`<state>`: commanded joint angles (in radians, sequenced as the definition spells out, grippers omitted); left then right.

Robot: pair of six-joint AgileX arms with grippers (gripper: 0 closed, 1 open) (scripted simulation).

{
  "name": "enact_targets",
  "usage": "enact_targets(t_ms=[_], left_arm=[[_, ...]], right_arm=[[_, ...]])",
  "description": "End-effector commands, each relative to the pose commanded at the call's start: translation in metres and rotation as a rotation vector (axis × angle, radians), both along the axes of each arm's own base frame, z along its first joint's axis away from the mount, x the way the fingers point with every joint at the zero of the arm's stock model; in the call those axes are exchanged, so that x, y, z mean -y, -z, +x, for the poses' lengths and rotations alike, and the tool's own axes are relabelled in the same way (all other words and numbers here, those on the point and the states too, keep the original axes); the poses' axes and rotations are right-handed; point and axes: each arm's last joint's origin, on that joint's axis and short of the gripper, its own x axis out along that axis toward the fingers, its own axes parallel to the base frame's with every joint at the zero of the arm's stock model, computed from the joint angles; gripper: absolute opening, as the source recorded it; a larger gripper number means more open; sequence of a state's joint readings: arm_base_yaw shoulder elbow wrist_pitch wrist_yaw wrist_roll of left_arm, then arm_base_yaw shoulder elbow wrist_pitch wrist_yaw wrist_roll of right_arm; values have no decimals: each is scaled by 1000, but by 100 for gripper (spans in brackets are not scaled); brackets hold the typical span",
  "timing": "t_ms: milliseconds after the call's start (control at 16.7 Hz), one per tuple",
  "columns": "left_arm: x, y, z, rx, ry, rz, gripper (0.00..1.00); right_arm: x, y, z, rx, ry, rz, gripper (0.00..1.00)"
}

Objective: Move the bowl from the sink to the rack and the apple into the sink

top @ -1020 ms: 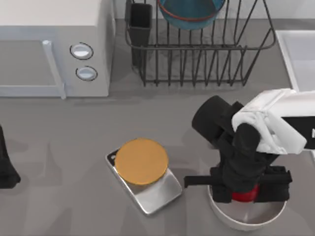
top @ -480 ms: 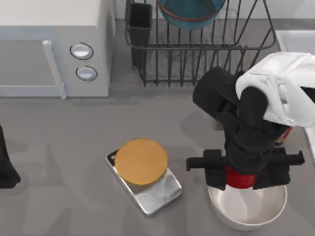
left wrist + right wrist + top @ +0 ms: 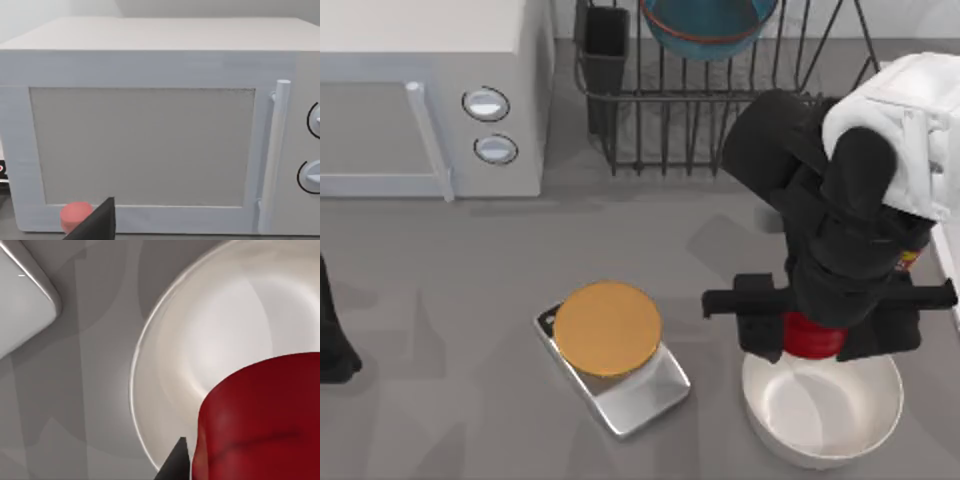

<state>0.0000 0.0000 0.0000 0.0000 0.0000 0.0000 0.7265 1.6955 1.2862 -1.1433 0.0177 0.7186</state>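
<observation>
The right gripper (image 3: 812, 338) is clamped on the apple (image 3: 810, 340), held just above the far rim of the white bowl (image 3: 825, 410), which sits at the counter's near right corner. In the right wrist view the red fruit (image 3: 260, 420) hangs over that bowl's pale hollow (image 3: 200, 340). Most of the apple is covered by the arm in the top view.

The counter (image 3: 450, 300) is a plain grey surface. The rack (image 3: 720, 110) stands at its far edge, cut off by the frame, with its dark utensil cup (image 3: 606, 45) at the left corner. The teal bowl (image 3: 705, 25) rests inside, only its lower part visible. The sink (image 3: 920, 110) shows as a pale strip at the far right edge, largely behind the arm.

A white microwave (image 3: 430, 100) with 2 dials fills the far left corner. A kitchen scale (image 3: 615, 355) with an orange round plate lies near the middle of the near edge.

The left arm (image 3: 332, 340) is parked at the left edge.

No writing is legible.
</observation>
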Motion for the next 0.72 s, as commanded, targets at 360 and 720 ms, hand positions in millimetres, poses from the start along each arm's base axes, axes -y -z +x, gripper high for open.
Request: enact_targets(t_ms=[360, 720], left_arm=[[0, 0, 0, 0, 0, 0, 100], [0, 0, 0, 0, 0, 0, 100]], right_arm=[[3, 2, 17, 80, -9, 116, 0], [39, 2, 70, 383, -18, 385, 0]])
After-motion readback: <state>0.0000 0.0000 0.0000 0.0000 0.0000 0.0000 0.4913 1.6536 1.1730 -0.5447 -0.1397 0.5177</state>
